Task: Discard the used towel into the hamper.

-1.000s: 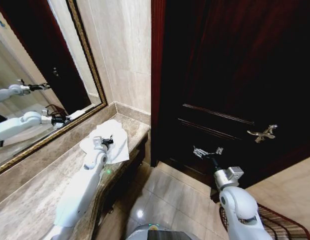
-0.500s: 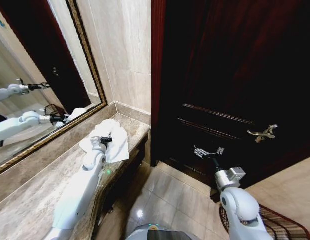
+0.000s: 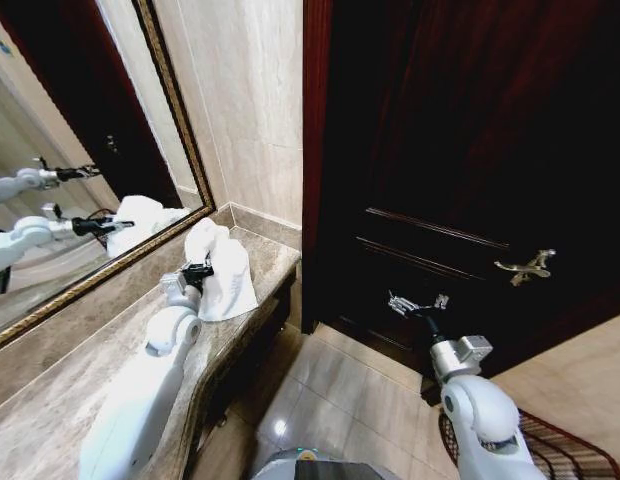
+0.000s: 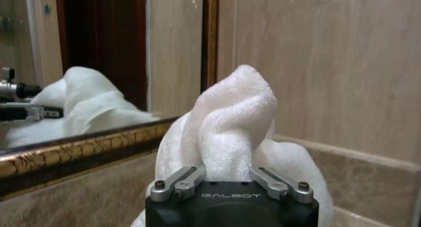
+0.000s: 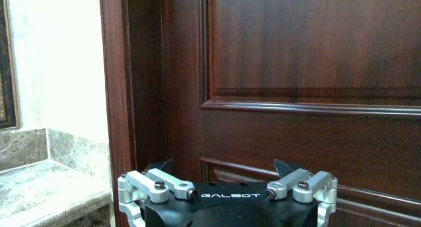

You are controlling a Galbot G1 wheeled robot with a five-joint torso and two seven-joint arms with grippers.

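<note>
Since the earlier frames, the left tool (image 3: 197, 270) had lifted and drawn back along the worktop (image 3: 60, 400), and the towel (image 3: 222, 265) had risen with it into a tall bunch; before, the towel lay flatter on the stone. In the left wrist view the left tool (image 4: 227, 180) was pinching the towel (image 4: 227, 123) between its fingers (image 4: 181, 180), and a white fold stood up just above them. The lower part of the towel seemed to touch the worktop near its far end, close to the corner by the wall, just beside the mirror (image 3: 70, 150). The mirror repeated the towel and the arm.

The right tool (image 3: 415, 304) was in almost the same place as before, in front of the dark door (image 3: 460, 150), well apart from the worktop and the towel. In the right wrist view its fingers (image 5: 157, 182) were spread and held nothing.

The hamper (image 3: 565, 445) stood on the floor at the lower right, partly hidden behind the right arm, far from the towel.
</note>
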